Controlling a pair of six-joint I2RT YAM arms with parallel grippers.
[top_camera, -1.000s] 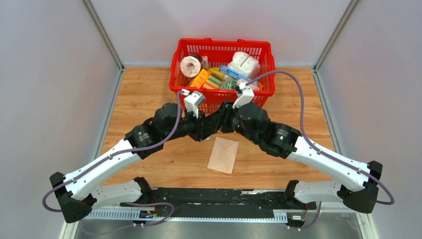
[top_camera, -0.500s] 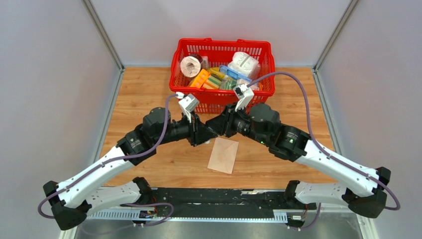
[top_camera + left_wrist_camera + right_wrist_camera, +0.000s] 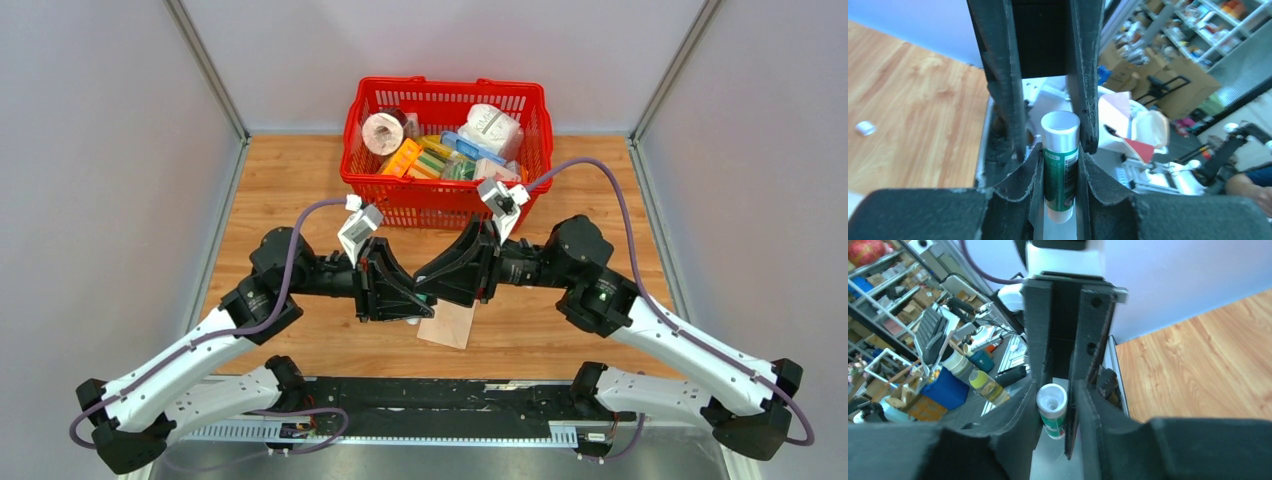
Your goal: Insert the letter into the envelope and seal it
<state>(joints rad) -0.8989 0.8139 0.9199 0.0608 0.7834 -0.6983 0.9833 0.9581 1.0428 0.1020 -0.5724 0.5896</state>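
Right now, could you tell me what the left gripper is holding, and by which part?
A glue stick, clamped by its green body in the left gripper.

We found the basket (image 3: 447, 84) at the far side of the table (image 3: 290, 180), midway across, with a roll (image 3: 381, 132) in its far left corner and packets (image 3: 440, 160) crowded to the right of that. Nearer the arms' bases, at the table's middle, the envelope (image 3: 452, 326) lay flat on the boards, well apart from the basket. Above its far end the left gripper (image 3: 418, 303) and the right gripper (image 3: 428, 278) met tip to tip, one reaching in from each side. Between them sat a glue stick (image 3: 1060, 165), its body flanked closely by the left gripper and one end lying among the right gripper's tips.
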